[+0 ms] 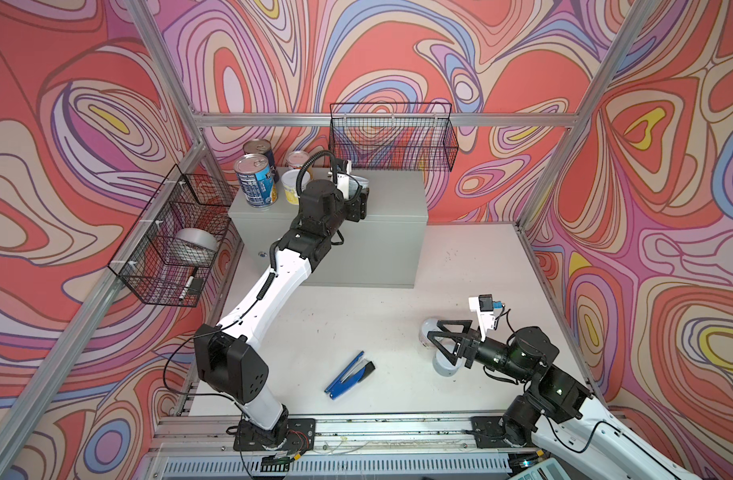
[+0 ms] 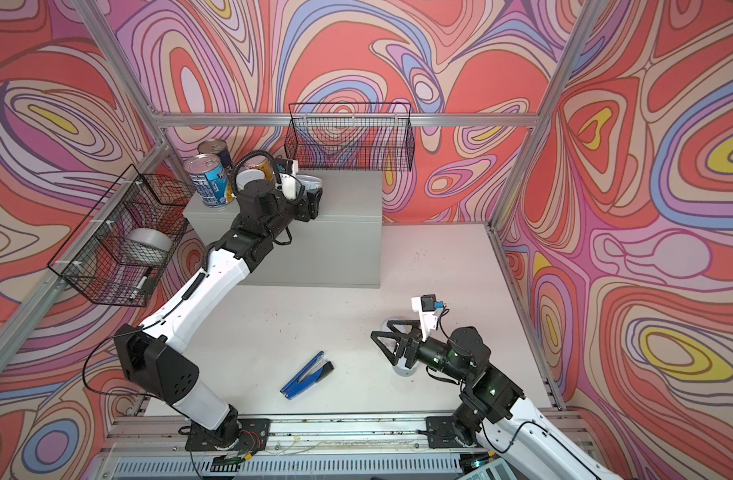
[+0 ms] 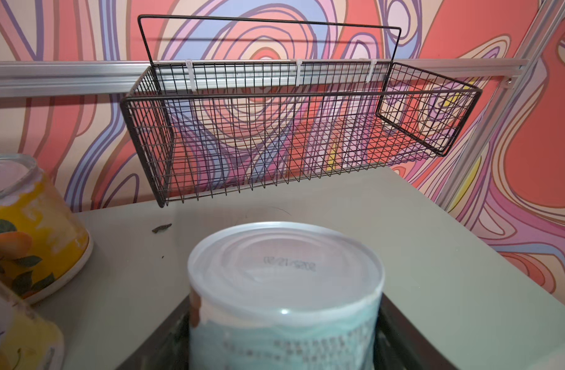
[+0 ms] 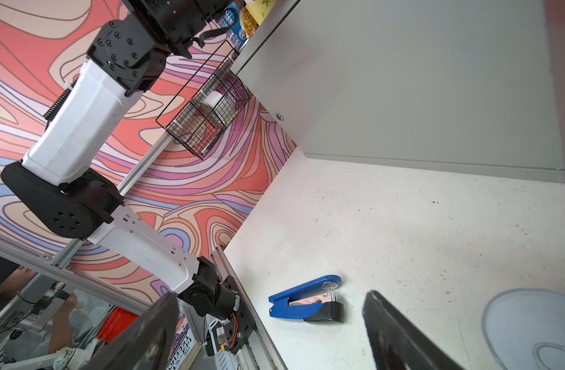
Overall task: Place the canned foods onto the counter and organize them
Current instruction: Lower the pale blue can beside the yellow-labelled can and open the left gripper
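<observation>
The left gripper (image 1: 358,193) reached over the counter (image 1: 394,216), its jaws clenched on a teal-labelled can (image 3: 284,288) with a white lid. The left wrist view showed a dark jaw pressed against each side of that tin. The can stood upright over the counter top, in front of the rear wire basket (image 1: 392,137). Whether its base touched the top could not be told, since the gripper hid it.

Four more tins stood grouped at the counter's left end. Two were tall: a front blue-labelled can (image 1: 256,183) and a rear blue-labelled can (image 1: 259,148) just behind it. Beside them were a small yellow-orange can (image 1: 296,160) and, nearer the camera, a white-lidded yellow can (image 1: 294,187).

The right gripper (image 1: 439,348) hung low over the white table (image 1: 356,316) with its jaws spread wide and nothing between them. Two short tins lay under it in both top views, a pale-lidded can (image 1: 425,326) and a grey-sided can (image 1: 441,368), close together. In the right wrist view one round lid showed just outside a finger (image 4: 399,336).

A blue stapler (image 1: 350,374) lay on the table between the two arms, well apart from the counter. A white round object (image 1: 196,245) sat in the side wire basket (image 1: 148,266).
</observation>
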### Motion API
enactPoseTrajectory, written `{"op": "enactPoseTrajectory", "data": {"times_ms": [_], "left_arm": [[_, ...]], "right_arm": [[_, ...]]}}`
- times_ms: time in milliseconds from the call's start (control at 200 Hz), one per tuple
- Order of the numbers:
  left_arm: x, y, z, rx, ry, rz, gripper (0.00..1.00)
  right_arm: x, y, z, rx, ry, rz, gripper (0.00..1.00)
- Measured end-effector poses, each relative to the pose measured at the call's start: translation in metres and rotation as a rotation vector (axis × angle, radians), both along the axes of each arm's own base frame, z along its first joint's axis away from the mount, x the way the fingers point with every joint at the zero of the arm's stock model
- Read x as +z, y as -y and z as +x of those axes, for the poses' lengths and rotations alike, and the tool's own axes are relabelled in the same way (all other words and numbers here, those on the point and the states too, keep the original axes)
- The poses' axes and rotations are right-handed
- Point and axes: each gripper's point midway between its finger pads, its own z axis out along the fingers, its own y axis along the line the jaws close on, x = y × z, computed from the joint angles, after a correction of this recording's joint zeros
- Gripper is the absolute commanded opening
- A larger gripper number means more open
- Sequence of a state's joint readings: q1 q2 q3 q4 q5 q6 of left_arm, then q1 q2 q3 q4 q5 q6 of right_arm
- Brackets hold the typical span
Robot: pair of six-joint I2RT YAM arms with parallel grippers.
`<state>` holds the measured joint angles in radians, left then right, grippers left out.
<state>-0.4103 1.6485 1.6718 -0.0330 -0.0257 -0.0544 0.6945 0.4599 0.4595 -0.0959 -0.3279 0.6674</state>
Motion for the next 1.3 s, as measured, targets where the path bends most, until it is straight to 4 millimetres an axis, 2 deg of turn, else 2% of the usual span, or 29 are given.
{"op": "enactPoseTrajectory", "data": {"times_ms": [396,601,1297], "left_arm": [[-0.001,-0.002,0.016,0.024,0.027,-0.007,0.55],[-0.001,-0.010,0.026,0.082,0.043,-0.006,0.55],[-0.002,-0.037,0.054,0.215,0.083,0.007,0.56]], "right_arm": [[-0.002,0.009,-0.001,-0.038,-0.008,-0.007,0.92],[-0.010,0.012,0.000,-0.056,-0.032,-0.031,0.92],[-0.018,0.028,-0.001,-0.125,-0.050,-0.053,0.92]]}}
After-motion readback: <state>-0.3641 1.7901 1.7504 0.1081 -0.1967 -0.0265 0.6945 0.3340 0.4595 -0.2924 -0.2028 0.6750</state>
